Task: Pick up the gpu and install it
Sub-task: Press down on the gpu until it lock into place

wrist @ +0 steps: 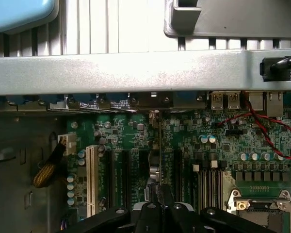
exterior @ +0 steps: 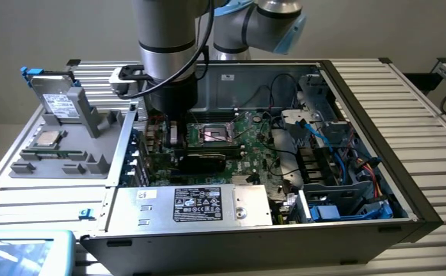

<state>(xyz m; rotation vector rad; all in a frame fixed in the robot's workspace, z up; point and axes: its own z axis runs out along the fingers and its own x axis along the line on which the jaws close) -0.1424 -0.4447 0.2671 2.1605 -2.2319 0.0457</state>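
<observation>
Inside the open computer case (exterior: 407,201), the arm hangs vertical, gripper (wrist: 160,196) clamped on the gpu (wrist: 154,160).

The arm (exterior: 168,40) is built of thick round tubes in brushed silver, with a black band ringing the nearer one. Pale blue caps (exterior: 288,33) cover its joints (one shows at the far elbow). A black cable (exterior: 202,52) loops down alongside it. Lower, the body turns black, ending in the tool (wrist: 161,206) with dark, screw-fastened linkages.
</observation>
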